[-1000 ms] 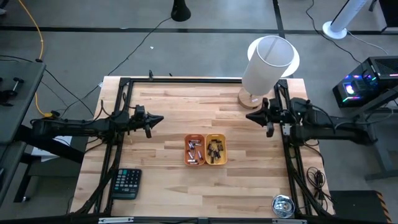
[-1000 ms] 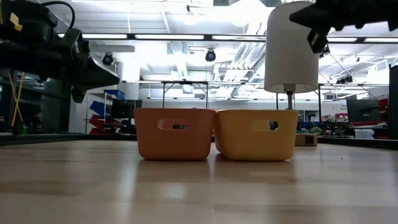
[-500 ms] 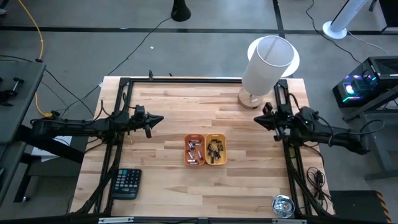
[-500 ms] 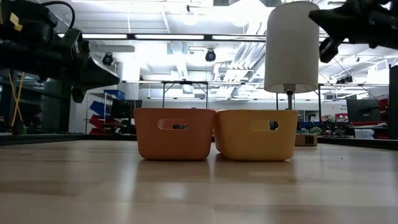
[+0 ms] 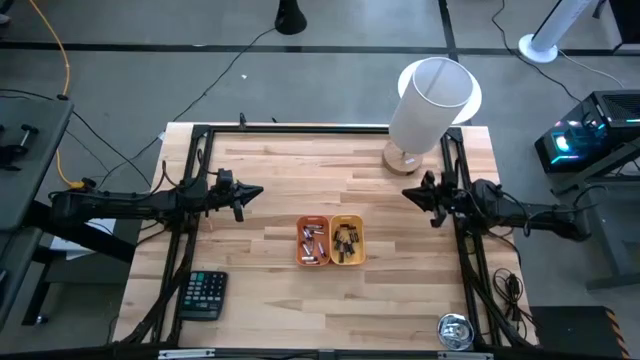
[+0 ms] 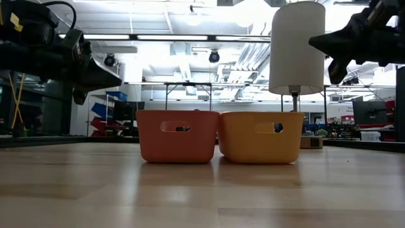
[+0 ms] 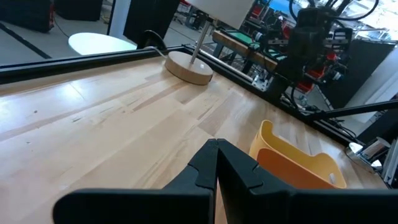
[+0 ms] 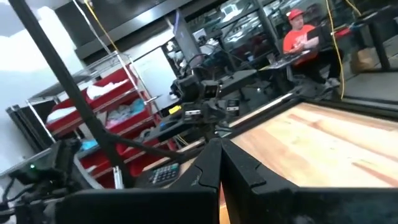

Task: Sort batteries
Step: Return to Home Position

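Two small trays stand side by side at the table's middle: an orange tray (image 5: 313, 241) with silvery batteries (image 5: 312, 243) and a yellow tray (image 5: 347, 240) with dark batteries (image 5: 345, 240). My left gripper (image 5: 258, 192) hangs shut above the table's left side, pointing toward the trays (image 7: 216, 149). My right gripper (image 5: 408, 193) hangs shut above the right side, near the lamp's base, pointing toward the left (image 8: 219, 149). Neither holds anything.
A white lamp (image 5: 430, 105) on a round wooden base (image 5: 402, 160) stands at the far right. A black calculator (image 5: 203, 294) lies near the front left corner, and a small metal object (image 5: 456, 331) at the front right corner. A person sits beyond the table (image 8: 298, 38).
My right arm has drawn back toward the table's right edge and sunk lower; its gripper stays shut and now points more level across the table. The left arm and the trays have kept still.
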